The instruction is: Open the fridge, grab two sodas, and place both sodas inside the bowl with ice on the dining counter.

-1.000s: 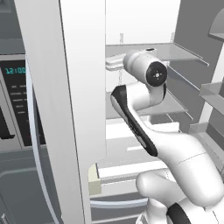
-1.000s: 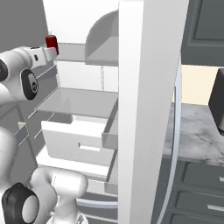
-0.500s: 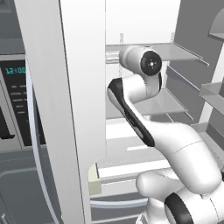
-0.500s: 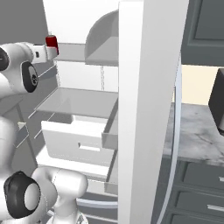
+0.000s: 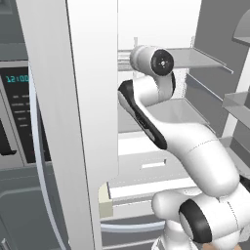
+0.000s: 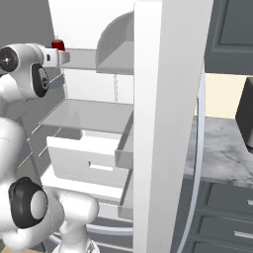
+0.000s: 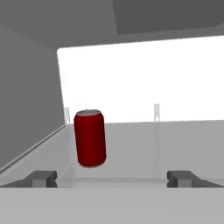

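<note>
The small red soda can point(image 7: 90, 138) has a smooth, softly glossy painted side and a pale, dull-silver metal top. It stands on a translucent, glass-like fridge shelf point(image 7: 131, 148) with a matt pale surface. The tall fridge's white inner walls point(image 6: 89, 24) look like smooth matt plastic, and the white pull-out drawer point(image 6: 89, 160) likewise. The open grey fridge door point(image 5: 73, 97) looks satin, perhaps brushed metal, though that is hard to tell. The light grey veined marble counter point(image 6: 222, 148) appears polished.
</note>
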Available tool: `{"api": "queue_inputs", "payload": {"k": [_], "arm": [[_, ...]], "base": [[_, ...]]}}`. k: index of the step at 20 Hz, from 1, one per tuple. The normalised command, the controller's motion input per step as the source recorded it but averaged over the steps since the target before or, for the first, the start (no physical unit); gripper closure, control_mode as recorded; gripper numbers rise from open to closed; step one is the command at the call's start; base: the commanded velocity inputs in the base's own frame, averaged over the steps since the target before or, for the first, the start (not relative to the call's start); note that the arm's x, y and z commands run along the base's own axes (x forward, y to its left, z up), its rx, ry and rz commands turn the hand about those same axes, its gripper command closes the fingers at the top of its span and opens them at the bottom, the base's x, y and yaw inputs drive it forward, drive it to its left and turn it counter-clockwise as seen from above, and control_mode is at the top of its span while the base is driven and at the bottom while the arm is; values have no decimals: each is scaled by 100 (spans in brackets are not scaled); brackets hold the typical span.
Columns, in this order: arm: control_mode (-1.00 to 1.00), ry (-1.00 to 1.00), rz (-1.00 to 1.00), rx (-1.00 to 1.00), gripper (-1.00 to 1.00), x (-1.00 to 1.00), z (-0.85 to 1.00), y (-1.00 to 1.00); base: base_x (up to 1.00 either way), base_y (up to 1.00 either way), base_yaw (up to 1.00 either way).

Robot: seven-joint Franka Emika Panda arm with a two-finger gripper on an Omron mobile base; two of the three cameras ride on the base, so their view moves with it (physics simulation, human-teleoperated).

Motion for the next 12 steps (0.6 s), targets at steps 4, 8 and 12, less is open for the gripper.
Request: {"api": "queue_inputs", "payload": {"k": [4,8,12], "arm": [[-100,6,-1,1,-100,42,0,12],[-100,6,0,0,-100,48,0,31],[-100,6,0,0,-100,49,0,34]], "base": [[0,0,0],[0,0,0],[0,0,0]]}}
